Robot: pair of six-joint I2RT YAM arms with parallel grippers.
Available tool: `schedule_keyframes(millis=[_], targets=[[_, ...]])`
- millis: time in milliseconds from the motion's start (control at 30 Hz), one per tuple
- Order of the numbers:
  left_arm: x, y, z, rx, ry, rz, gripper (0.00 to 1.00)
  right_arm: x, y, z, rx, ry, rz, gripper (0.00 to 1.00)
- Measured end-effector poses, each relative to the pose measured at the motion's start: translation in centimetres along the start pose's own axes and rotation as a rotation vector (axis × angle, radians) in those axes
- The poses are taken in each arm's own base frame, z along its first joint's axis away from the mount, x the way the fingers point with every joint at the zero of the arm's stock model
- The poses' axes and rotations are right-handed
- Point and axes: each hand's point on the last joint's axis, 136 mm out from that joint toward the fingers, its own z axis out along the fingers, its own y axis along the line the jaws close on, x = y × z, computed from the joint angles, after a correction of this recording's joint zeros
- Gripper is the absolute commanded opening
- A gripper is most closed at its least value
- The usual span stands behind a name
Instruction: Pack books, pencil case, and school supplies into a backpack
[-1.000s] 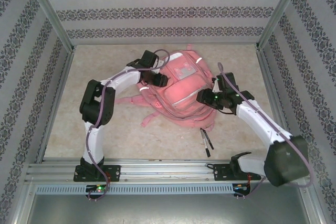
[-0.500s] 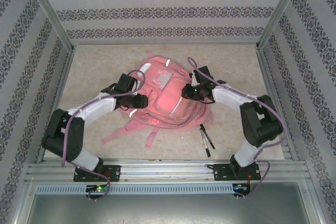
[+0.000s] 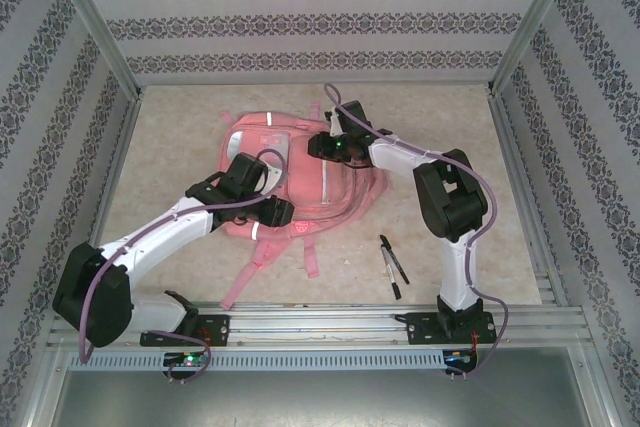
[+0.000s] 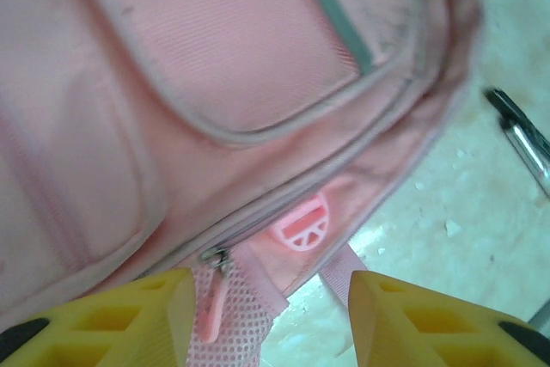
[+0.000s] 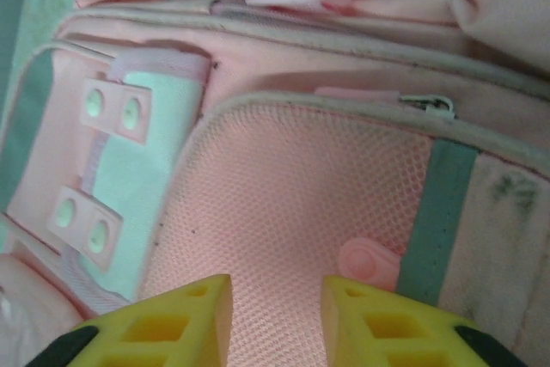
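Pink backpack [image 3: 300, 172] lies flat on the worktop [image 3: 170, 137], a little above mid-frame in the top view. Cannot tell whether any compartment is open.

Left end effector [image 3: 278, 212] sits over the bag's lower edge, fingers apart, nothing between them. In its wrist view a zip pull [image 4: 215, 257] is just beside the finger at lower left.

Right end effector [image 3: 320, 145] is at the bag's upper right, over a mesh pocket [image 5: 301, 204]. Its fingers are parted more narrowly and grip nothing that I can make out.

Two pens [image 3: 392, 265] lie on the worktop to the lower right of the bag, apart from it.

Risks, as I judge them:
- Fabric is soft. A pinch on cloth instead of the pull would drag the whole bag rather than run the zip. The other arm would need to pin it.
- If the bag slides toward the lower right, it could sweep the pens and roll them toward the near rail.
- A loose strap [image 3: 248, 272] trails to the lower left, close to the left arm, and could snag a link.
- Both arms crowd one bag, so the wrists may clash if they converge.
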Motion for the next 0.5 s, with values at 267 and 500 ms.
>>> schedule_keyframes(millis=[267,500], targets=[[-4.5,-1.6,-0.8,0.127,0.03,0.586,0.59,-0.9,-0.9,-10.8,-0.001,-0.13,0.094,0.47],[-0.6,4.1,-0.1,0.169,0.268,0.702,0.61,2.4,1.7,-19.4,-0.043,-0.237,0.029,0.48]])
